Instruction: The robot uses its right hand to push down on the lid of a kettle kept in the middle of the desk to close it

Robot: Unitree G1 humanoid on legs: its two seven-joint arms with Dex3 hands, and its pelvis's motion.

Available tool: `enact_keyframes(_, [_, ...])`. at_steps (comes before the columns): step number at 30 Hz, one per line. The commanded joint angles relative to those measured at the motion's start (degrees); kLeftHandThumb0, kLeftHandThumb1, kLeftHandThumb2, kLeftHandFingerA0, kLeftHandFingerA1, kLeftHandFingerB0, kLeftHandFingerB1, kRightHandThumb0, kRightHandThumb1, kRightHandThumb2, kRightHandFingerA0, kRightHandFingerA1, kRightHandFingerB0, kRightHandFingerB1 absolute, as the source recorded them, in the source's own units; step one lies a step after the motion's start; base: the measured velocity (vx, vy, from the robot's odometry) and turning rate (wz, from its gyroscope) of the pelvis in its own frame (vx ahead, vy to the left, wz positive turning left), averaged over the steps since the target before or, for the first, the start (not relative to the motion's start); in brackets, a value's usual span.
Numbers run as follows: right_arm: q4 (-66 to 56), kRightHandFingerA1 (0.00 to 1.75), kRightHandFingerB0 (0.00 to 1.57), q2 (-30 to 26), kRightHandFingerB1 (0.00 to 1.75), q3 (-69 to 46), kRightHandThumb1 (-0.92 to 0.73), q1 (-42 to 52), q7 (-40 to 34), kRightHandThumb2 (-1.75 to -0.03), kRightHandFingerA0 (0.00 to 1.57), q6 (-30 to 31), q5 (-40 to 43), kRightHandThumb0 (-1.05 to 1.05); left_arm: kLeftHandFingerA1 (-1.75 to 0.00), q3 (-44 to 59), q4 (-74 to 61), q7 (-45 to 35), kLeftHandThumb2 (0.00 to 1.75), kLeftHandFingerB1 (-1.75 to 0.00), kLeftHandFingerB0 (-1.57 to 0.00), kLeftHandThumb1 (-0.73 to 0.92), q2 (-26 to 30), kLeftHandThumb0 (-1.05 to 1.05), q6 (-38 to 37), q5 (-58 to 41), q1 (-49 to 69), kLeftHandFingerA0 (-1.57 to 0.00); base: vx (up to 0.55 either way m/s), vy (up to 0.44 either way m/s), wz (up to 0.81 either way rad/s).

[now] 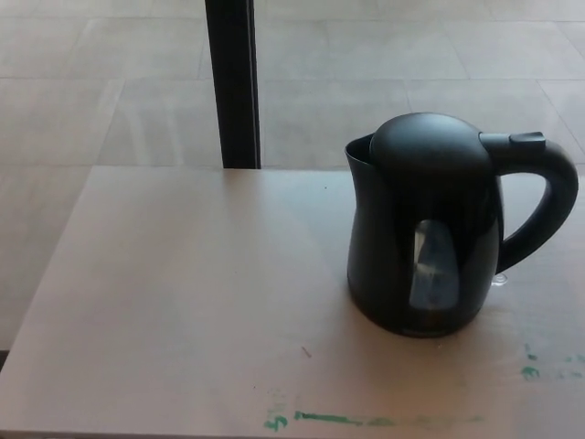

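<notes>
head view: a black electric kettle [430, 229] stands upright on a pale desk [183, 302], right of centre, its domed lid [428, 144] down and shut. its handle [547, 201] points to 3 o'clock, its spout to 9 o'clock. green paint marks [347, 421] lie at 6 o'clock from it. a black post [232, 82] rises at 11 o'clock. neither robot hand shows, so the fingers cannot be told.

Black kettle [430, 229] upright on pale desk [183, 302], right of centre. Domed lid [428, 146] down, seated flush on body. Spout faces left, looped handle [544, 206] right (small button at its top). Oval water window [433, 267] on near side.
</notes>
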Motion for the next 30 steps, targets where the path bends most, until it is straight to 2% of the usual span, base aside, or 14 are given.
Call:
enact_keyframes(1, [4.1,0.61,0.22,-5.0,0.47,-21.2,-0.57,17.5,2.1,-0.95,0.36,0.4,13.2,-0.79,-0.51,0.6,0.8,0.5,0.63,-0.34,-0.32,0.74,0.7,-0.75,-0.8,-0.8,1.3,-0.45,0.0,0.0,0.0])
enact_keyframes(2, [4.6,0.56,0.33,-4.4,0.38,-23.7,-0.67,19.0,1.8,-0.6,0.39,0.8,14.4,-0.75,-0.5,0.5,0.8,0.6,0.62,-0.35,-0.32,0.74,0.7,-0.75,-0.9,-0.7,1.3,-0.45,0.0,0.0,0.0])
enact_keyframes(6, [5.4,0.64,0.36,-1.5,0.43,-31.7,-0.66,26.3,-1.5,-0.6,0.42,1.2,16.0,-0.76,-0.48,0.5,0.9,0.4,0.63,-0.34,-0.3,0.75,0.7,-0.74,-0.7,-0.8,1.2,-0.42,0.0,0.0,0.0])
enact_keyframes(7, [7.1,0.66,0.32,-0.9,0.5,-33.5,-0.56,28.2,-2.2,-0.93,0.45,-0.2,16.5,-0.83,-0.48,0.7,0.9,0.4,0.63,-0.34,-0.3,0.75,0.7,-0.74,-0.4,-0.9,1.0,-0.42,0.0,0.0,0.0])
enact_keyframes(8, [8.6,0.57,0.34,0.5,0.38,-36.3,-0.68,33.4,-3.8,-0.61,0.43,-3.1,16.4,-0.71,-0.47,0.4,0.7,0.0,0.63,-0.34,-0.28,0.77,0.9,-0.74,-0.5,-0.7,1.2,-0.39,0.0,0.0,0.0])
enact_keyframes(10, [9.8,0.43,0.32,3.4,0.32,-39.2,-0.7,40.1,-6.4,-0.62,0.39,-5.5,15.9,-0.65,-0.48,0.5,0.3,0.1,0.63,-0.34,-0.3,0.76,0.9,-0.73,-0.3,-0.9,1.2,-0.41,0.0,0.0,0.0])
enact_keyframes(11, [9.9,0.5,0.26,4.7,0.45,-40.1,-0.56,41.7,-7.5,-0.89,0.31,-5.5,16.1,-0.67,-0.5,0.6,0.2,0.1,0.63,-0.34,-0.3,0.75,0.9,-0.74,-0.2,-1.0,1.2,-0.42,0.0,0.0,0.0])
enact_keyframes(13, [9.7,0.38,0.3,7.4,0.31,-42.2,-0.7,44.8,-8.7,-0.6,0.33,-5.0,16.9,-0.6,-0.51,0.6,0.3,0.3,0.63,-0.35,-0.31,0.75,0.6,-0.73,-0.3,-1.0,1.3,-0.44,0.0,0.0,0.0])
enact_keyframes(23, [15.8,0.36,0.29,22.7,0.3,-46.3,-0.7,51.8,-13.2,-0.61,0.27,-9.9,21.4,-0.58,-0.45,0.3,0.8,0.9,0.63,-0.33,-0.29,0.76,0.3,-0.74,-0.3,-0.6,0.4,-0.42,0.0,0.0,0.0])
enact_keyframes(24, [16.3,0.49,0.21,25.1,0.43,-45.9,-0.59,52.4,-13.9,-0.86,0.3,-11.5,21.2,-0.63,-0.47,0.5,0.9,0.5,0.63,-0.34,-0.29,0.76,0.3,-0.74,-0.5,-0.8,0.4,-0.43,0.0,0.0,0.0])
enact_keyframes(25, [16.4,0.37,0.28,25.8,0.31,-46.2,-0.71,52.2,-14.0,-0.61,0.38,-10.9,21.8,-0.56,-0.47,0.7,0.8,0.4,0.63,-0.34,-0.29,0.76,0.0,-0.73,-0.3,-1.1,0.1,-0.42,0.0,0.0,0.0])
enact_keyframes(27, [17.6,0.39,0.27,26.4,0.32,-45.9,-0.69,52.0,-14.4,-0.61,0.37,-11.2,21.8,-0.58,-0.47,0.8,0.8,0.3,0.63,-0.34,-0.29,0.76,-0.1,-0.73,-0.2,-1.2,-0.1,-0.41,0.0,0.0,0.0])
enact_keyframes(28, [19.6,0.5,0.19,26.8,0.43,-45.0,-0.59,51.4,-15.1,-0.85,0.3,-12.1,21.2,-0.6,-0.5,0.7,0.3,-0.1,0.63,-0.34,-0.29,0.75,0.0,-0.74,0.1,-1.2,-0.1,-0.42,0.0,0.0,0.0])
enact_keyframes(30, [19.5,0.5,0.2,27.7,0.43,-44.5,-0.6,51.6,-15.1,-0.85,0.3,-12.7,22.1,-0.6,-0.49,1.0,0.3,0.1,0.63,-0.34,-0.3,0.75,0.3,-0.73,0.3,-1.4,-0.2,-0.43,0.0,0.0,0.0])
